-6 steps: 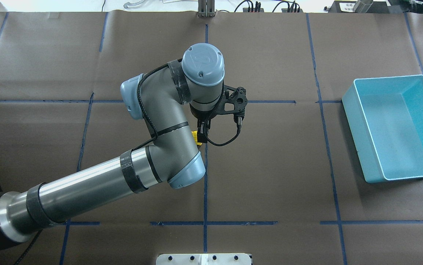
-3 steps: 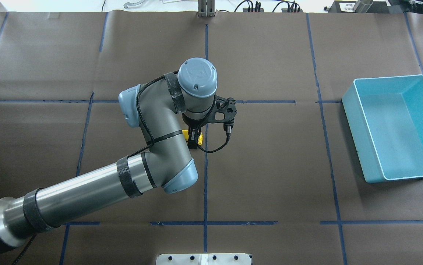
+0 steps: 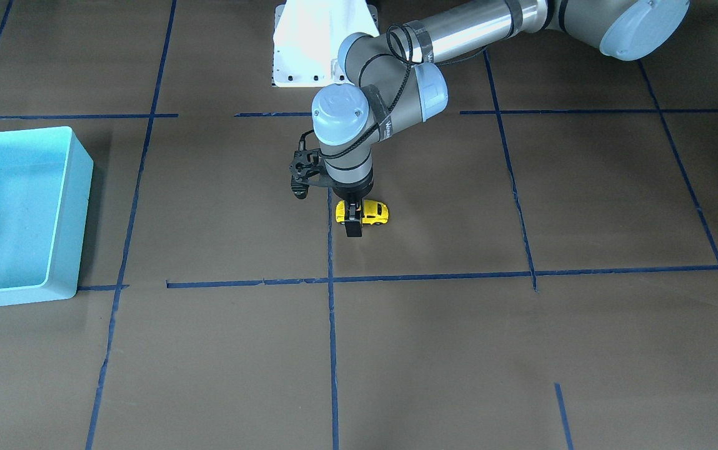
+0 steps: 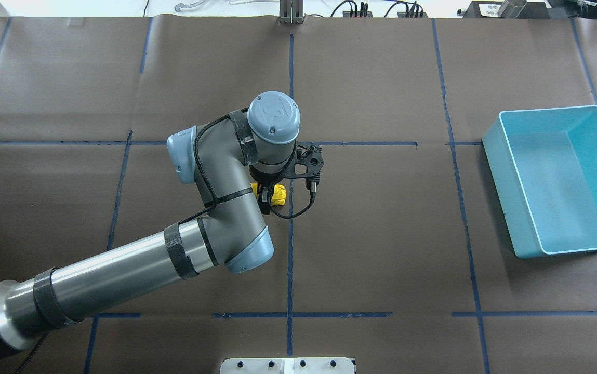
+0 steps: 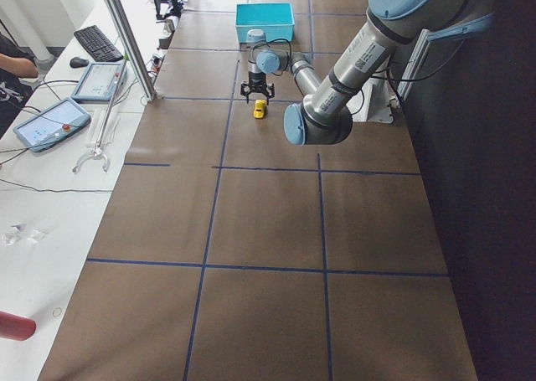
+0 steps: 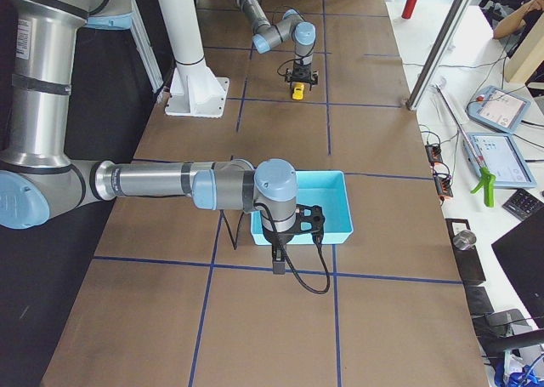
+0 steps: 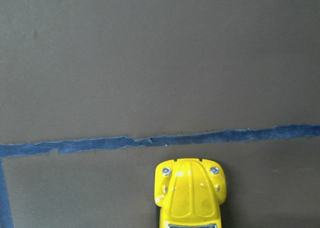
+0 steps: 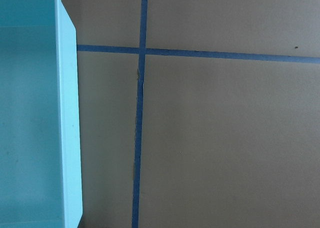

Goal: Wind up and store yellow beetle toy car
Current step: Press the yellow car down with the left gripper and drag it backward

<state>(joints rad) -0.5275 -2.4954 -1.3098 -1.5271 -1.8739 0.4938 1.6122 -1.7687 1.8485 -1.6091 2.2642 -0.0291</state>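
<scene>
The yellow beetle toy car (image 3: pixel 372 212) stands on the brown table near its middle, beside a blue tape line. It also shows in the overhead view (image 4: pixel 278 195) and, hood first, at the bottom of the left wrist view (image 7: pixel 190 193). My left gripper (image 3: pixel 354 220) points straight down over the car with a finger on either side of it. Its jaws look open. The near finger (image 3: pixel 352 228) is still a little above the table in front of the car. My right gripper (image 6: pixel 278 266) hangs beside the blue bin (image 6: pixel 327 204). I cannot tell whether it is open or shut.
The blue bin (image 4: pixel 558 176) is empty and lies at the table's right end, far from the car; its wall fills the left of the right wrist view (image 8: pixel 67 112). Blue tape lines cross the table. The white robot base (image 3: pixel 309 44) stands at the near edge.
My left arm has come down and shifted a little left, so its fingers now straddle the car. The car has stayed in about the same place.
</scene>
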